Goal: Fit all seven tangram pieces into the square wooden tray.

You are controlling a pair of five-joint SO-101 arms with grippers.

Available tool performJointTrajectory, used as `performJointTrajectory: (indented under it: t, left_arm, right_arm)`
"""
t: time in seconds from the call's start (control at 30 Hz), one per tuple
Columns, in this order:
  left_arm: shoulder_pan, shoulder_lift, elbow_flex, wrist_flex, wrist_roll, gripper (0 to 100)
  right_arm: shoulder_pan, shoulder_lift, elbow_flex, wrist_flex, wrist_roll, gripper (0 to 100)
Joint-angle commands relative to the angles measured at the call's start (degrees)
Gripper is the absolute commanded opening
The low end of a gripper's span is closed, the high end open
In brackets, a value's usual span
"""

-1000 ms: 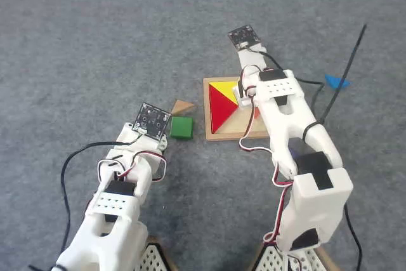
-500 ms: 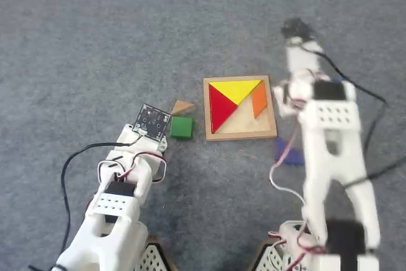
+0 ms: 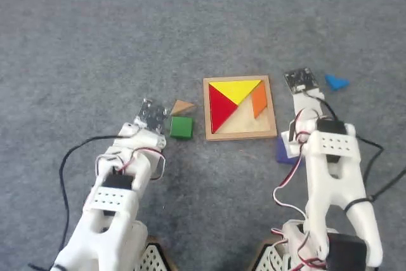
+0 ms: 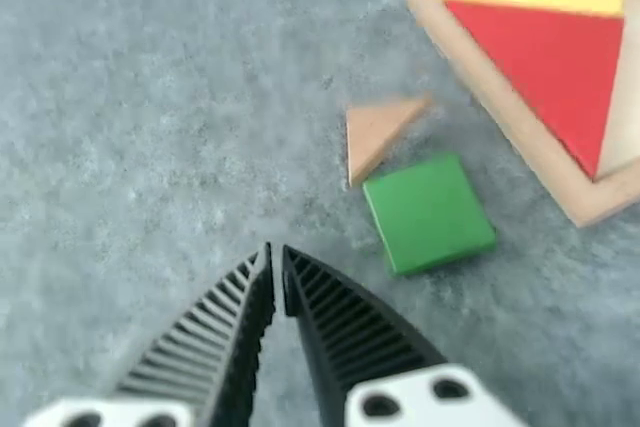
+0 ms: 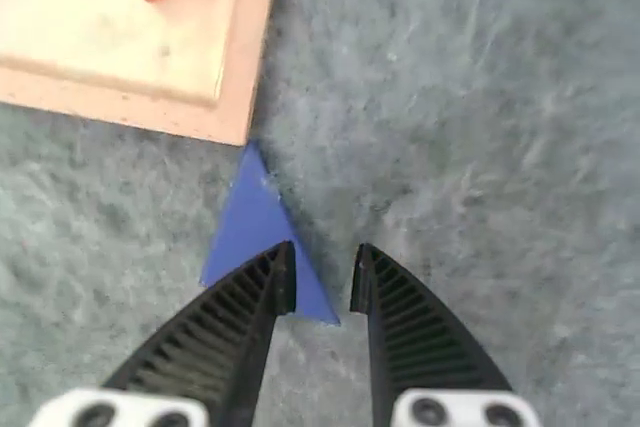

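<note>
Right hand (image 5: 322, 272), slightly parted, hovers over the blue triangle (image 5: 250, 232) by the tray (image 5: 257, 47); left hand (image 4: 275, 252) sits closed near the green square (image 4: 428, 212).

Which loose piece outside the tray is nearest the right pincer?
The dark blue triangle, directly below the right pincer beside the tray; the light blue piece, green square and tan triangle lie farther off.
</note>
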Motion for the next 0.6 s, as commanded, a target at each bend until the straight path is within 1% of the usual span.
performJointTrajectory:
  t: [0.0,0.1,0.17,0.23,0.33,0.4,0.57]
  left_arm:
    - [1.32,-0.97,-5.05,9.58,-0.79,1]
    - [1.32,-0.97,-4.53,8.09,-0.70,1]
    - [-0.26,-0.97,-5.93,8.44,-0.70,2]
    - [-2.20,-0.97,-9.19,11.16,-0.44,2]
    - [-3.08,-0.97,-14.37,17.14,3.25,2]
    - [-1.85,-0.97,-17.27,20.40,3.87,5]
    - [0.26,-0.70,-27.65,27.69,3.78,17]
  right_arm:
    - [0.13,-3.12,1.41,-5.41,-2.73,12.0]
    - [-0.13,-2.51,1.76,-5.41,-3.25,12.0]
    - [-1.10,-2.51,3.87,-6.11,-5.63,12.0]
    - [-1.63,-2.77,6.24,-8.31,-7.38,12.0]
    - [-1.10,-2.77,7.82,-12.09,-7.82,12.0]
    - [-1.54,-2.77,9.23,-14.11,-7.91,12.0]
    - [-1.63,-2.77,12.22,-18.51,-7.82,11.7]
